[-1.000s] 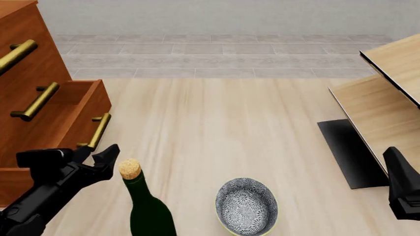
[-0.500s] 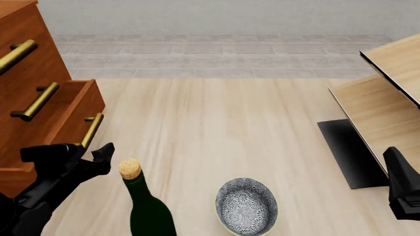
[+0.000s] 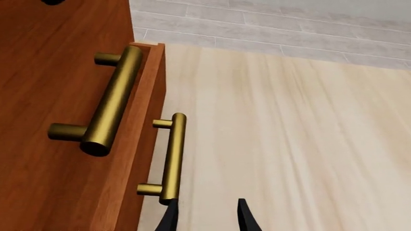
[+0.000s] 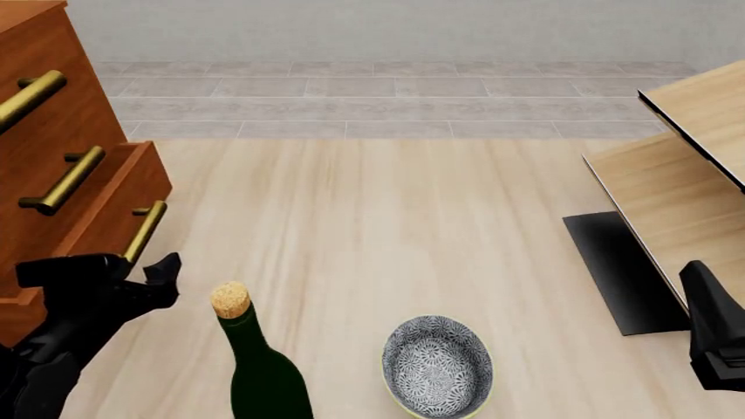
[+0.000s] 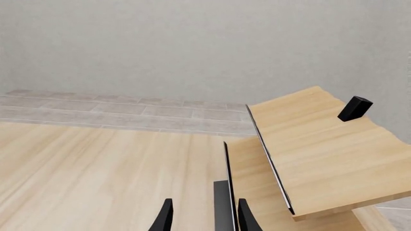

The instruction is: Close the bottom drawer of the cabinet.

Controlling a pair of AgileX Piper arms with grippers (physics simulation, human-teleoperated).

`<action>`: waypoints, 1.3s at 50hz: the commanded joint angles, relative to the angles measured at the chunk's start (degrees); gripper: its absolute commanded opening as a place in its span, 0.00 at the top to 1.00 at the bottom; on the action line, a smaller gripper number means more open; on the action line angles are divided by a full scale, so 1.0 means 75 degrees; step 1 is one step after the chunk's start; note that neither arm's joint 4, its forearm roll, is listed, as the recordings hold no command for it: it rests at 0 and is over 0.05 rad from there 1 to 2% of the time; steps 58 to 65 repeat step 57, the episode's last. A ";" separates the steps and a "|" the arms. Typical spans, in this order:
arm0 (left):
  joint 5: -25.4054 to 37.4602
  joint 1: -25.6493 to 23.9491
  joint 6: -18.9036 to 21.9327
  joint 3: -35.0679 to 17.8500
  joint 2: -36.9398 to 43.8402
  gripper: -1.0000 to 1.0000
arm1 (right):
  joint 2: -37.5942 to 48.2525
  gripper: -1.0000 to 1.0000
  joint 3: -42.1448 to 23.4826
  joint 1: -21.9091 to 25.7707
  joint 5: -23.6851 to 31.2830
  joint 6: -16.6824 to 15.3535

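Observation:
The reddish-brown cabinet (image 4: 47, 113) stands at the far left. Its bottom drawer (image 4: 111, 205) juts out a little beyond the drawers above, brass handle (image 4: 143, 232) facing the table. My left gripper (image 4: 142, 266) is open just in front of that handle, with nothing between its fingers. In the left wrist view the bottom drawer's handle (image 3: 172, 156) lies right ahead of the left gripper (image 3: 207, 219), one fingertip (image 3: 168, 220) close under the handle's near end; whether they touch cannot be told. My right gripper (image 4: 704, 305) hangs open and empty at the right edge, also seen in its wrist view (image 5: 204, 216).
A dark green corked bottle (image 4: 250, 367) stands near the front, just right of the left arm. Beside it sits a patterned bowl (image 4: 438, 365). Pale light-wood furniture with black edges (image 4: 686, 175) and a black panel (image 4: 611, 271) fill the right side.
The bottom drawer has slid left into the cabinet, from well open to only slightly out. My left gripper has followed it leftward. The right arm has not moved.

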 commanded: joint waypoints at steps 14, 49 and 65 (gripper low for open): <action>0.0001 0.0722 0.0618 -0.0481 0.0549 0.00 | 0.0001 0.00 0.0010 0.0029 -0.0020 -0.0044; 0.0001 0.1374 0.1619 -0.0760 0.0973 0.00 | -0.0004 0.00 -0.0004 0.0027 -0.0040 -0.0124; 0.0001 0.1519 0.1795 -0.0819 0.1061 0.00 | -0.0005 0.00 -0.0001 0.0027 -0.0050 -0.0130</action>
